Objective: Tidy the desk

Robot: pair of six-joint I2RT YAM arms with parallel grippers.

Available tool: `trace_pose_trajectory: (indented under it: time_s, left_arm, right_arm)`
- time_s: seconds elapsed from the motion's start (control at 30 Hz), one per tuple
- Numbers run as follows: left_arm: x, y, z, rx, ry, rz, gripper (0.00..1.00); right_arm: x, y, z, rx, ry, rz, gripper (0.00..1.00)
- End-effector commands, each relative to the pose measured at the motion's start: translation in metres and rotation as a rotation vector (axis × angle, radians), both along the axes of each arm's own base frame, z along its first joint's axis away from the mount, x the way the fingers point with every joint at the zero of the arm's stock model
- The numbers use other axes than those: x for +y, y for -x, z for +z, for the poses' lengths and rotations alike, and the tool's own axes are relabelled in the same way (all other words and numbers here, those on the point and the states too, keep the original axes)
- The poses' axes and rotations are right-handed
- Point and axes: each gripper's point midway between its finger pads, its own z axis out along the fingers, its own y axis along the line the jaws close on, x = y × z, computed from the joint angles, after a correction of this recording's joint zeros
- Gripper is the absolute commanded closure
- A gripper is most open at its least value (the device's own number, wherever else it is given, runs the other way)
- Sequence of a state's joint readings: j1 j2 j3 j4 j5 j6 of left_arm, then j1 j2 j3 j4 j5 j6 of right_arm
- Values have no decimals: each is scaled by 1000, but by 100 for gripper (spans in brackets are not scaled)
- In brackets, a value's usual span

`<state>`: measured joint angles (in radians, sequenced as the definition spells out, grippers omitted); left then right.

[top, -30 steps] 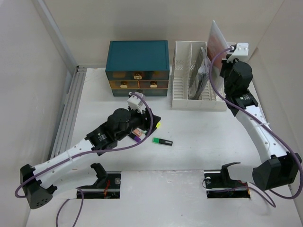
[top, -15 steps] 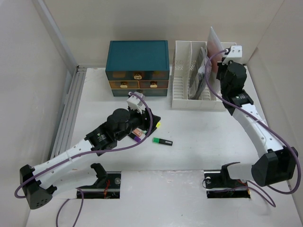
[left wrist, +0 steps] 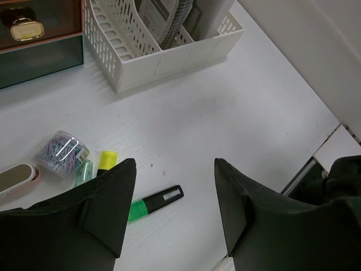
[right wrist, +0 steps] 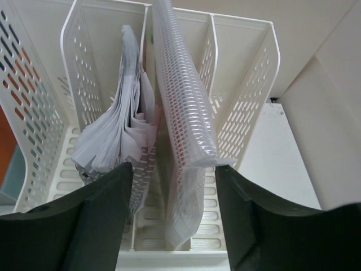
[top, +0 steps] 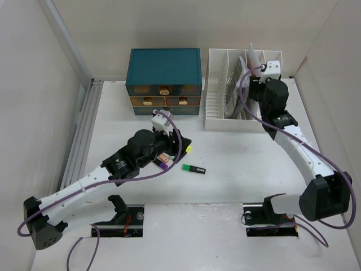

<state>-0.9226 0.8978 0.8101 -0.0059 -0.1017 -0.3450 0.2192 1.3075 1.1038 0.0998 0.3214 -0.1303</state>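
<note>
Notebook, just released by the parted right gripper, stands filed in the rack at the far edge of the desk; left gripper, jaws apart, hovers above a green highlighter

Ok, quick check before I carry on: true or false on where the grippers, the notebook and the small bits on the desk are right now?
1. The right gripper is open. True.
2. The left gripper holds the green highlighter. False: the highlighter lies on the desk, with that gripper open above it.
3. The spiral notebook stands in the file rack. True.
4. The paperclip jar sits in the file rack. False: it stands on the desk beside the yellow highlighter.
</note>
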Motion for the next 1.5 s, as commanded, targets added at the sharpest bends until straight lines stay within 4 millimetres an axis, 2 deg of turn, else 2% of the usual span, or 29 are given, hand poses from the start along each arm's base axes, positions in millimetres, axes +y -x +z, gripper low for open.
trace_pose_trajectory:
  time_s: [0.0, 0.1, 0.17, 0.27, 0.3, 0.33, 0.37, 0.4, 0.43, 0.47, 0.5, 0.53, 0.57, 0.6, 0.67, 0.7, 0.73, 0.77, 0.8, 0.83, 0.87, 0.9, 0.97, 1.0, 1.07, 1.17, 1.47]
  left_arm:
    - [4, -1, 19, -34, 44, 14, 45]
    - [7, -4, 24, -50, 42, 38, 44]
    - [12, -8, 32, -67, 53, 73, 36]
    - [22, -18, 48, -96, 73, 148, 24]
    - [24, -20, 53, -104, 79, 168, 14]
    - [26, -22, 60, -122, 87, 183, 9]
    - [28, -23, 67, -131, 99, 192, 1]
    - [31, -26, 70, -140, 105, 218, 0]
    - [37, -30, 83, -151, 134, 249, 0]
    - [36, -31, 88, -159, 132, 248, 0]
    - [43, -36, 93, -164, 134, 279, 0]
    - [47, -41, 92, -156, 115, 303, 0]
    - [55, -53, 99, -159, 112, 345, 0]
    - [60, -61, 100, -156, 103, 373, 0]
    - [68, -81, 89, -121, 62, 425, 0]
    - [84, -96, 93, -120, 56, 483, 0]
    - [84, -104, 85, -101, 42, 471, 12]
    - [88, -113, 84, -94, 38, 479, 21]
    - [100, -132, 72, -65, 14, 516, 28]
    - [94, -136, 66, -56, 4, 456, 34]
    - [95, -144, 59, -46, -14, 446, 48]
    - [99, -159, 49, -32, -50, 446, 57]
    - [96, -170, 37, -3, -69, 413, 67]
    - [96, -175, 27, 11, -94, 407, 72]
    - [92, -188, 14, 28, -109, 389, 72]
    - [87, -200, 1, 48, -102, 375, 60]
    - [78, -227, -25, 95, -116, 377, 43]
  right_arm:
    - [10, 6, 30, -98, -13, 52, 33]
    - [9, 16, 60, -145, 15, 71, 13]
    - [12, 28, 86, -189, 50, 116, 0]
    - [24, 54, 126, -237, 92, 222, 0]
    - [42, 64, 134, -251, 94, 338, 0]
    - [52, 74, 133, -233, 96, 408, 0]
    - [65, 90, 141, -246, 86, 499, 0]
    - [97, 106, 134, -223, 84, 700, 0]
    - [111, 122, 124, -160, 72, 812, 0]
    - [125, 136, 120, -132, 50, 916, 0]
    - [141, 142, 104, -76, 29, 1012, 0]
    - [160, 156, 100, -51, 13, 1118, 0]
    - [167, 158, 89, -17, 3, 1140, 1]
    - [169, 154, 84, -10, -1, 1120, 7]
    - [158, 135, 74, -13, 7, 995, 18]
    - [157, 130, 64, 2, 10, 961, 27]
    - [152, 125, 63, 6, 6, 924, 51]
    - [155, 126, 56, 35, 3, 928, 57]
    - [157, 130, 50, 63, -3, 947, 59]
    - [165, 134, 41, 91, -19, 982, 59]
    - [174, 141, 37, 105, -33, 1023, 56]
    - [177, 143, 36, 102, -46, 1041, 49]
    - [185, 149, 26, 124, -83, 1082, 36]
    - [187, 151, 27, 129, -94, 1089, 34]
    - [188, 148, 25, 129, -94, 1089, 27]
    - [194, 145, 21, 167, -120, 1092, 27]
    - [200, 130, 1, 240, -173, 1069, 27]
